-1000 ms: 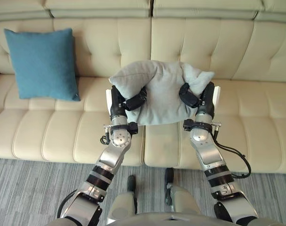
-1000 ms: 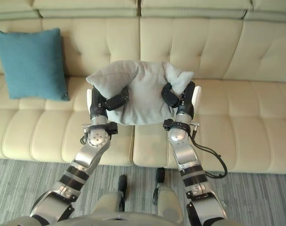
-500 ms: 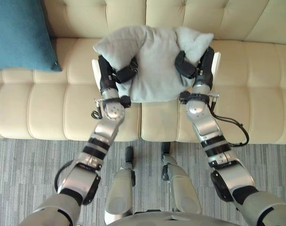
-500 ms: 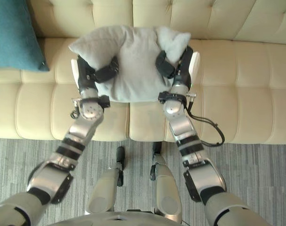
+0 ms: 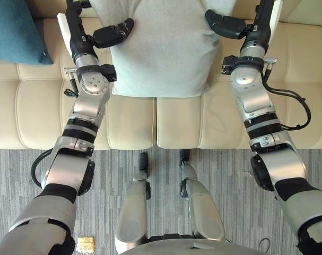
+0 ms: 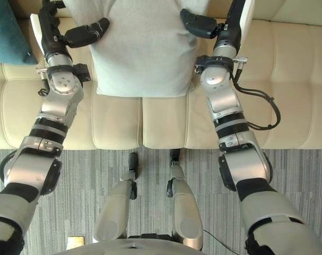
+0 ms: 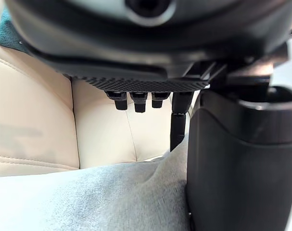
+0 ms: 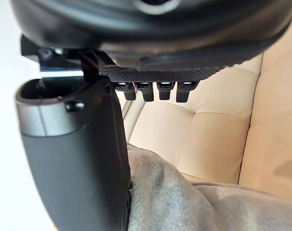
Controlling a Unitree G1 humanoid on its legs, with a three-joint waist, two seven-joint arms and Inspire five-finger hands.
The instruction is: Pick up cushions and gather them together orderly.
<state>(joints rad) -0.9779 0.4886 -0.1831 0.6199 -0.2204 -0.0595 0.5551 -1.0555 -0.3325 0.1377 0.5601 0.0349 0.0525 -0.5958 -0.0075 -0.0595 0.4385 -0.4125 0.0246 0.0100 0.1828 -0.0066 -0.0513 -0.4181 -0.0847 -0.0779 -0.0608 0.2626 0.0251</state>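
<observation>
A light grey cushion [image 5: 161, 53] rests on the cream sofa [image 5: 176, 122], being let go from both sides. My left hand [image 5: 78, 32] is letting go of its left edge, with the thumb lying across the front face. My right hand [image 5: 259, 24] is letting go of the right edge the same way. In the left wrist view the grey cushion [image 7: 88, 202] sits between the thumb and the fingers [image 7: 136, 98]. The right wrist view shows the same cushion [image 8: 184, 202] against my right hand [image 8: 73, 159]. A teal cushion [image 5: 15, 32] leans on the sofa back at the far left.
The sofa seat runs the full width below the grey cushion. Grey striped carpet [image 5: 23, 164] lies in front of the sofa. A small brown object [image 5: 85, 244] lies on the carpet at the lower left.
The camera has tilted down, so the sofa and teal cushion have slid up in the picture. Both arms have moved the grey cushion forward and down onto the sofa, and the hands are opening.
</observation>
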